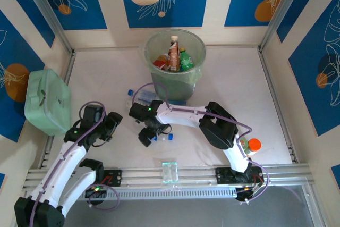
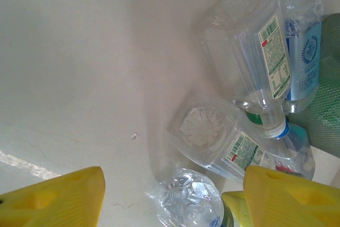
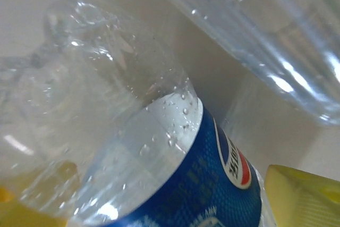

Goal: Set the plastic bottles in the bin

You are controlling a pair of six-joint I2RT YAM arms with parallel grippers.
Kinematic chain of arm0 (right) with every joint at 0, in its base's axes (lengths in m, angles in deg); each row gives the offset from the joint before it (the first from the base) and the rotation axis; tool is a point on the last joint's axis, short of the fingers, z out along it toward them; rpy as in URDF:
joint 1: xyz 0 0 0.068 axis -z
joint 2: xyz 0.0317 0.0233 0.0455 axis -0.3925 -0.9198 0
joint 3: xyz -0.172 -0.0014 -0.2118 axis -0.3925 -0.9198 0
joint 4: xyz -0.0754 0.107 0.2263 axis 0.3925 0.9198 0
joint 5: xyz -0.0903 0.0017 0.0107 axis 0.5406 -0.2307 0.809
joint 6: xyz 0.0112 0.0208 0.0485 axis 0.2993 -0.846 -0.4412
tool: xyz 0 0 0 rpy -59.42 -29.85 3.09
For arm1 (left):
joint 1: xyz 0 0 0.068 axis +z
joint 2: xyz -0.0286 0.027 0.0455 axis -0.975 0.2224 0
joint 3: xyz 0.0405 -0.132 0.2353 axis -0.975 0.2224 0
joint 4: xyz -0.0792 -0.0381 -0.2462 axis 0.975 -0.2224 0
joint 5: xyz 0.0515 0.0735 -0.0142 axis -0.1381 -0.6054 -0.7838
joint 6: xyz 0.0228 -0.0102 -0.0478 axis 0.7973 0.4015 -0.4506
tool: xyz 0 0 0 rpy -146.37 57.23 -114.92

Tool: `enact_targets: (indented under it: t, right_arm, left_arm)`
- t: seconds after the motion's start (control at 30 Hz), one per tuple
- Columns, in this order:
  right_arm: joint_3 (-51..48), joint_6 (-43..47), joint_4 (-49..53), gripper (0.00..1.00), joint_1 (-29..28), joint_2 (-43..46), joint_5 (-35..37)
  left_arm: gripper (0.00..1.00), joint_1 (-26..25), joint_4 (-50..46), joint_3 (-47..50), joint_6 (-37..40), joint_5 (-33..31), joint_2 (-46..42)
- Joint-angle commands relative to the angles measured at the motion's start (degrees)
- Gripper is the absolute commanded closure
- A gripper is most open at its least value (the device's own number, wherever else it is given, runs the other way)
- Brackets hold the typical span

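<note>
Centrally in the overhead view, the right gripper [image 1: 146, 136] is seen lowered onto the white table [image 1: 239, 89], below the bin [image 1: 197, 57] in the frame. In the right wrist view, a clear bottle with a blue label [image 3: 212, 184] is found lying between its yellow fingers [image 3: 300, 195], one at the lower right corner and the other glimpsed through the plastic at the lower left. The jaws are spread wide on either side of this bottle. Whether they press on it cannot be told.

The left gripper [image 2: 174, 184] is held above the table at the left of centre in the overhead view. Its jaws are parted widely and nothing is clasped between them. Ahead of it, towards the right of the left wrist view, several more clear bottles are seen lying on the table: a blue-capped bottle [image 2: 265, 41] at the upper right and others beside and below it, all close to the bin's green wall at the right edge.

Inside the bin, at the upper centre of the overhead view, a reddish-orange bottle [image 1: 161, 62], a brown bottle [image 1: 173, 51] and a green bottle [image 1: 186, 59] are gathered. A mint green box [image 1: 48, 102] is placed at the left edge, and a stubby green item with an orange top [image 1: 251, 145] is seen at the lower right, beside the right arm
</note>
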Motion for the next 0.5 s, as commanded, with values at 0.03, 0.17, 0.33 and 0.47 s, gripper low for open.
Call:
enact_targets:
  t: [0.03, 0.17, 0.33, 0.47]
  right_arm:
    - [0.8, 0.5, 1.8, 0.13, -0.4, -1.3, -0.3]
    - [0.6, 0.5, 1.7, 0.2, -0.6, -0.8, 0.0]
    - [-0.1, 0.6, 1.3, 0.3, -1.2, 0.8, 1.0]
    - [-1.0, 0.3, 0.7, 0.37, -1.4, 2.2, 1.4]
  left_arm:
    - [0.31, 1.1, -1.2, 0.6, 0.6, 0.8, -0.7]
    - [0.32, 1.2, -1.1, 0.7, 0.4, 0.8, -1.0]
    - [0.32, 1.2, -0.9, 0.7, 0.4, 0.7, -1.1]
    - [0.32, 1.2, -1.2, 0.3, 0.5, 0.5, -1.2]
